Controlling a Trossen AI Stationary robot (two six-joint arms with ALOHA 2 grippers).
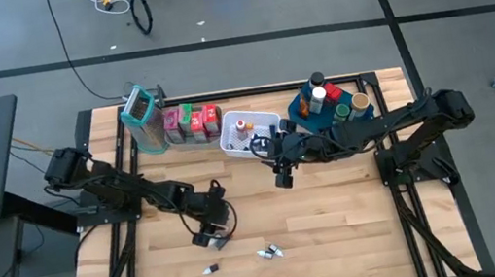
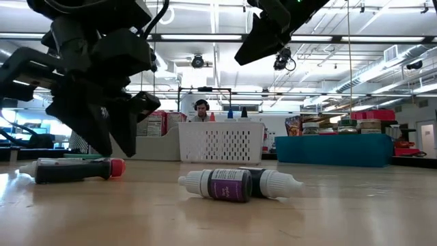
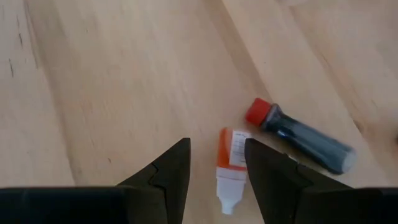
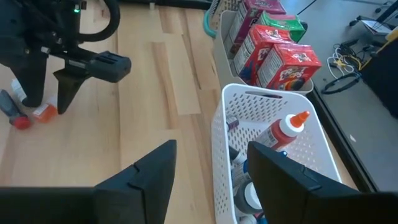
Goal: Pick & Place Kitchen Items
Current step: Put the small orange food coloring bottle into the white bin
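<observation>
My left gripper is open and tipped down close over the table near its front. A small orange bottle with a white cap lies on its side on the wood between the fingertips, close against one finger. A dark tube with a red cap lies just beyond it. Two small white-capped bottles lie side by side farther right. My right gripper hangs open in the air beside the white mesh basket, holding nothing.
The basket holds a glue-like bottle with an orange tip and other small goods. Red and green cartons stand beside a teal-rimmed clear bin at the back. A blue tray with jars is at the back right. A person sits behind the table.
</observation>
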